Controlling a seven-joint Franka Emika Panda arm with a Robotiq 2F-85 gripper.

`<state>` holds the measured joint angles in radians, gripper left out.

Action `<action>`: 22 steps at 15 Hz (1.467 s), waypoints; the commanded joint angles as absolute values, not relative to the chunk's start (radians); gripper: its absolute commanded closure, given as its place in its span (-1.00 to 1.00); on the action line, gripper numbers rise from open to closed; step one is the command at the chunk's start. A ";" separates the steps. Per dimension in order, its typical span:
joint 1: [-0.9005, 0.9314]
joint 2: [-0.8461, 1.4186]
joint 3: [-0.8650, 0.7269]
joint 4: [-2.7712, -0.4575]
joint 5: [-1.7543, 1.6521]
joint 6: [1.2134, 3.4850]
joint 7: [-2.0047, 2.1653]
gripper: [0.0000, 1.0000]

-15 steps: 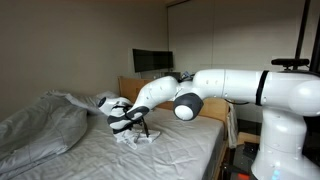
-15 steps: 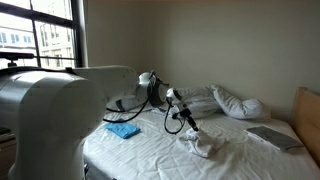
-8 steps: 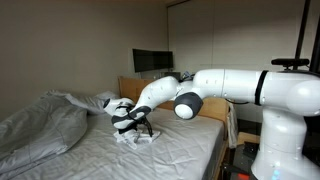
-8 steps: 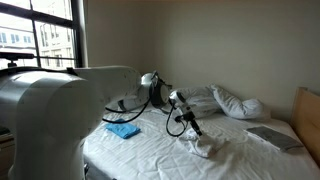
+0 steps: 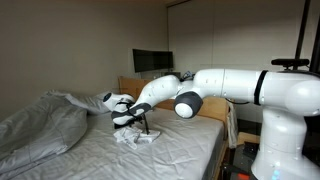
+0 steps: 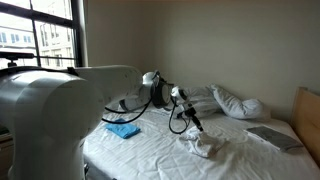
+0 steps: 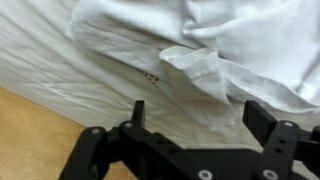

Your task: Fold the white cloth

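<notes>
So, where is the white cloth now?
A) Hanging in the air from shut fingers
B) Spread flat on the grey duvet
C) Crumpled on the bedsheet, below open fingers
C: in both exterior views the white cloth lies crumpled on the bedsheet, and in the wrist view the fingers stand apart above it, pinching nothing.
</notes>
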<state>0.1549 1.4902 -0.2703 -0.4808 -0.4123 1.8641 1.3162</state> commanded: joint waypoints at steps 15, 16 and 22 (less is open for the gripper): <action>0.160 1.487 -0.230 -0.400 -0.387 1.985 1.495 -1.00; 0.159 1.487 -0.235 -0.413 -0.392 2.005 1.507 -1.00; 0.138 1.489 -0.253 -0.460 -0.402 2.080 1.600 -1.00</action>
